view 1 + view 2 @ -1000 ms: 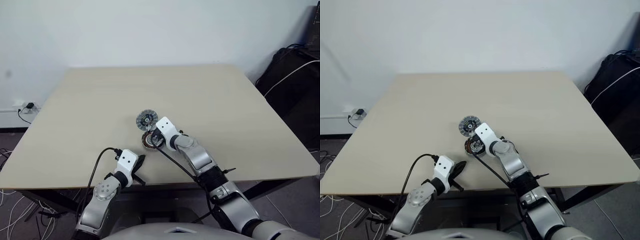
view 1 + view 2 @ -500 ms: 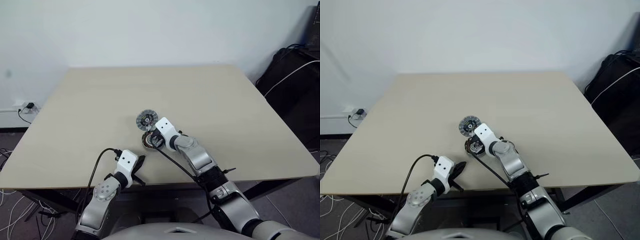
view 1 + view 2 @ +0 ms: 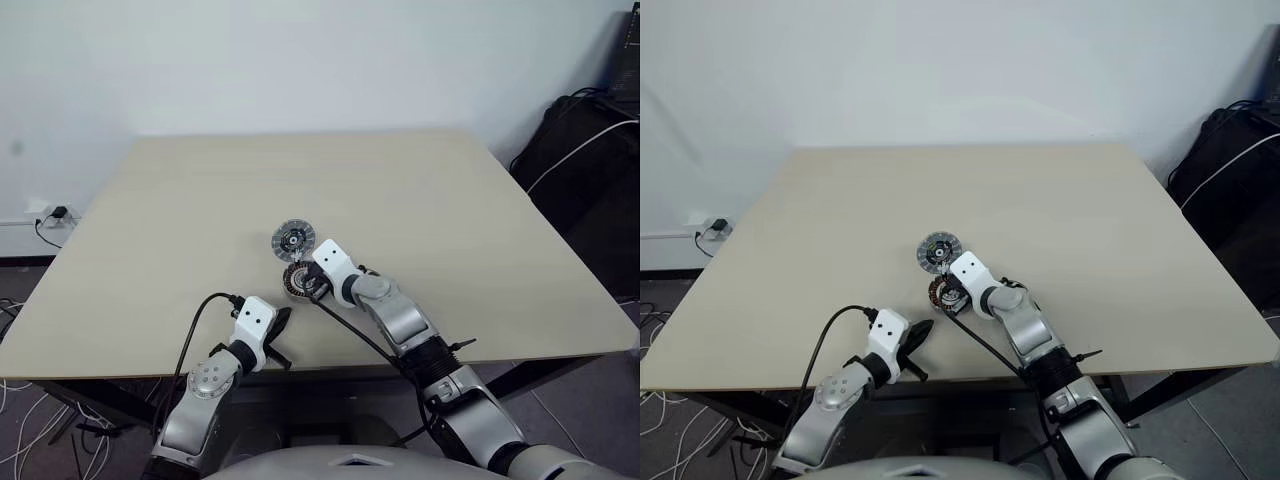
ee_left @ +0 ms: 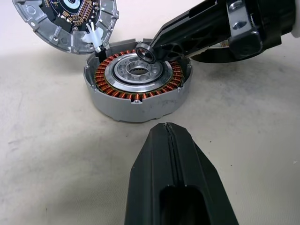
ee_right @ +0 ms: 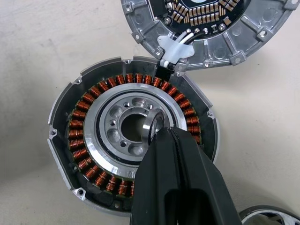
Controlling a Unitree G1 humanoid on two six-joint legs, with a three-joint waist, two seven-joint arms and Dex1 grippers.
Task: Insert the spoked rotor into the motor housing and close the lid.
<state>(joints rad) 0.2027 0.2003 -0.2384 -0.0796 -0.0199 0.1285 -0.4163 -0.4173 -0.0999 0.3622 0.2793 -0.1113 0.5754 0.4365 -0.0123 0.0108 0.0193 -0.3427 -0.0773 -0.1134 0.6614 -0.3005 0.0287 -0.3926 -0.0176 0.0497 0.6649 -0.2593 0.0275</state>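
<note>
The motor housing (image 5: 84, 140), grey outside with a ring of copper windings round a pale centre, sits on the table near its front edge (image 3: 292, 283). Its lid (image 5: 211, 28) lies open just behind it, ribbed face up, joined by a white connector (image 3: 293, 238). My right gripper (image 5: 159, 133) is shut on a small silver ring (image 5: 151, 125), held on edge over the housing's centre hole. My left gripper (image 4: 165, 129) is shut on nothing, a short way in front of the housing. A shiny curved silver rim (image 5: 269, 214) lies beside the housing, mostly cut off; I cannot tell whether it is the spoked rotor.
The beige table (image 3: 450, 220) stretches wide behind and to both sides of the parts. A black cable (image 3: 195, 325) loops off my left wrist at the table's front edge. A dark bag (image 3: 590, 170) stands past the right edge.
</note>
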